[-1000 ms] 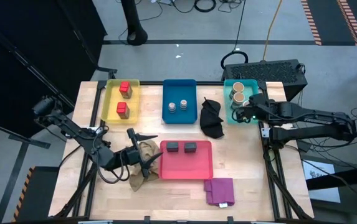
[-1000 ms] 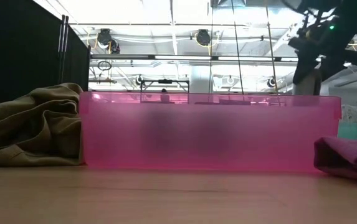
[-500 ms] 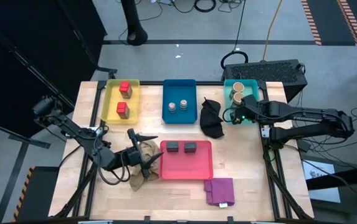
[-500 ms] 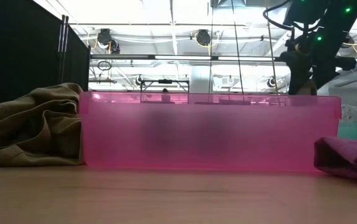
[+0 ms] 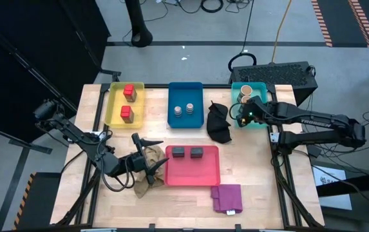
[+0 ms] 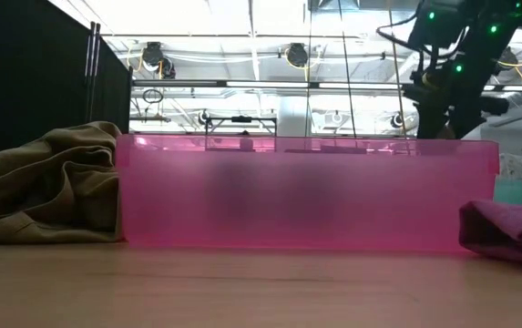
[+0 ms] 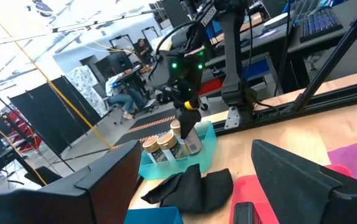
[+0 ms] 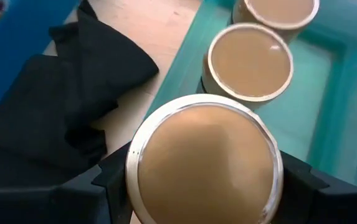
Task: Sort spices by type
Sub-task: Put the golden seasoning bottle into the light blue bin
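Note:
My right gripper [image 5: 243, 116] is shut on a tan round jar [image 8: 204, 165] over the near-left corner of the teal tray [image 5: 259, 87], where two more tan jars [image 8: 250, 62] [image 8: 276, 9] stand. Two red cubes [image 5: 129, 92] sit in the yellow tray, two silver tins [image 5: 183, 110] in the blue tray, and two dark grey tins [image 5: 187, 152] in the pink tray [image 5: 192, 174]. My left gripper [image 5: 153, 154] waits open above the beige cloth [image 5: 145, 174], left of the pink tray. My right gripper pinches the tan jar's side wall just below its lid [image 8: 134, 168] between the two fingers [image 8: 103, 183], one on each side, coming from above and pointing down. The jar [image 7: 191, 140] stands about upright under the fingers; whether its base touches the tray floor I cannot tell.
A black cloth [image 5: 219, 122] lies crumpled between the blue and teal trays, close to the held jar. A purple cloth [image 5: 227, 198] lies near the table's near edge, right of centre. Bare wood shows along the near edge and right of the pink tray.
My right gripper has lowered the tan jar a short way over the near-left corner of the teal tray, staying shut on it.

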### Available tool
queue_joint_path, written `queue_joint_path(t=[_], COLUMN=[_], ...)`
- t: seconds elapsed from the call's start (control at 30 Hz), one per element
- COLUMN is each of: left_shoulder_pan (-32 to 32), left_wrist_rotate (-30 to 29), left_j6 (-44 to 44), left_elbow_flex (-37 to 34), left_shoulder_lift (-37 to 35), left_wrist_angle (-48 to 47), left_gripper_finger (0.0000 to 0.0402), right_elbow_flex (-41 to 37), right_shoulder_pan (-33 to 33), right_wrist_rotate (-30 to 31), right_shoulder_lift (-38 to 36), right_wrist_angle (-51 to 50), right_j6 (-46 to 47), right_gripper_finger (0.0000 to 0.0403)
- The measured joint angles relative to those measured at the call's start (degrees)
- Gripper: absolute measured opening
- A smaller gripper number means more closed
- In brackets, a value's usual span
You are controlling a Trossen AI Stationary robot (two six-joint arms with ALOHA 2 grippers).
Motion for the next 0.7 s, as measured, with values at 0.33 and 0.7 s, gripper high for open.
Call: queue_joint_path(t=[0.33,0.7], left_shoulder_pan=[-0.1,-0.1], left_wrist_rotate=[0.0,0.0], left_j6=[0.0,0.0], left_elbow_flex=[0.0,0.0], left_shoulder_lift=[0.0,0.0], left_wrist_angle=[-0.1,-0.1], left_gripper_finger=[0.0311,0.0311], right_elbow_flex=[-8.2,-9.1], right_shoulder_pan=[-2.5,-2.5], right_wrist_rotate=[-2.2,-3.2], right_shoulder_lift=[0.0,0.0], right_wrist_angle=[6.9,10.2], right_j6=[-1.2,-1.6], right_gripper_finger=[0.0245,0.0251])
